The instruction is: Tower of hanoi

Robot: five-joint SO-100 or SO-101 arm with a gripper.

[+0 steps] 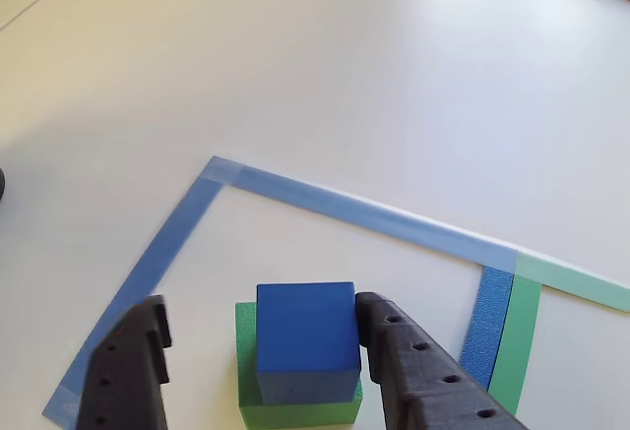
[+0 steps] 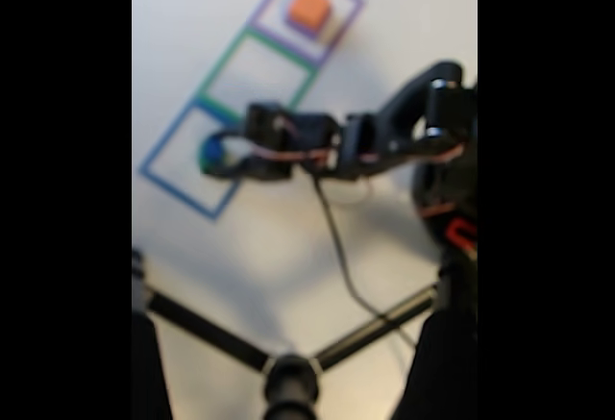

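Gripper [image 1: 258, 366] spread wide, straddling the blue cube [image 1: 306, 337] stacked on the green cube [image 1: 295, 405] inside the blue tape square [image 1: 325, 199]; gap left side, right finger beside the cube. Orange block [image 2: 309, 9] sits far off. Bare white table [image 1: 394, 76] all around.

Probably a lab or hobby bench, though the fixed view is blurred: a bare white table [image 1: 413, 76] marked with tape squares [image 2: 258, 72], a camera tripod [image 2: 291, 374] standing near.
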